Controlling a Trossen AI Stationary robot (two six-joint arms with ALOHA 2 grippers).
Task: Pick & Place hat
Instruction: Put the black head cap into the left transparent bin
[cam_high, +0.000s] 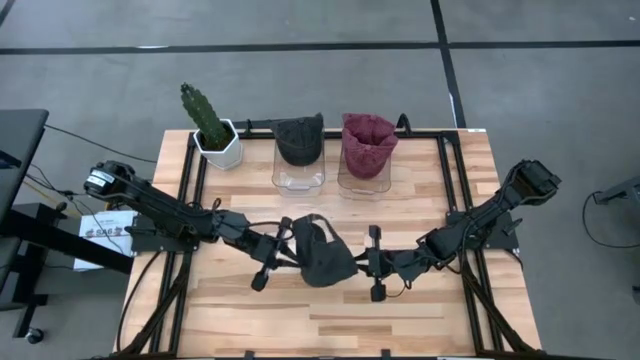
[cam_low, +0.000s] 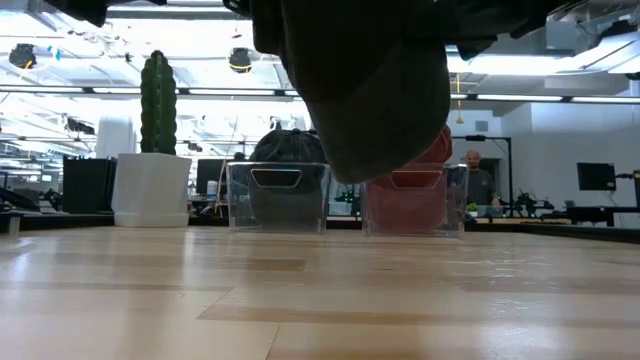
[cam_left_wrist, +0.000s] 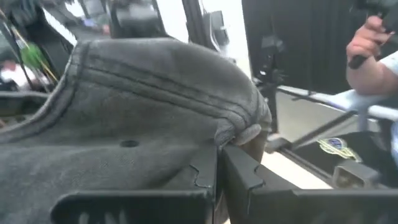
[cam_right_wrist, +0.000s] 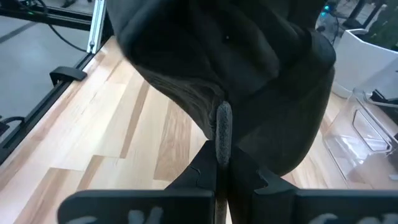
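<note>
A dark grey hat hangs over the middle of the table between my two grippers, clear of the wood in the low view. My left gripper is shut on its left side. My right gripper is shut on its right side. The left wrist view shows the hat's stitched crown, and the right wrist view shows it from its right side. My left gripper pinches a rolled seam edge of the hat between the ends of its two fingers, coming level from the table's left. The hat is lifted clear of the table. My right gripper pinches a thin edge of the hat between its two fingertips, slanting slightly down from the table's right. The hat's body bulges above and beyond the fingers, off the wood.
At the far edge stand two clear bins, one holding a dark hat, the other a maroon hat. A cactus in a white pot stands to their left. A person's arm shows beyond the table.
</note>
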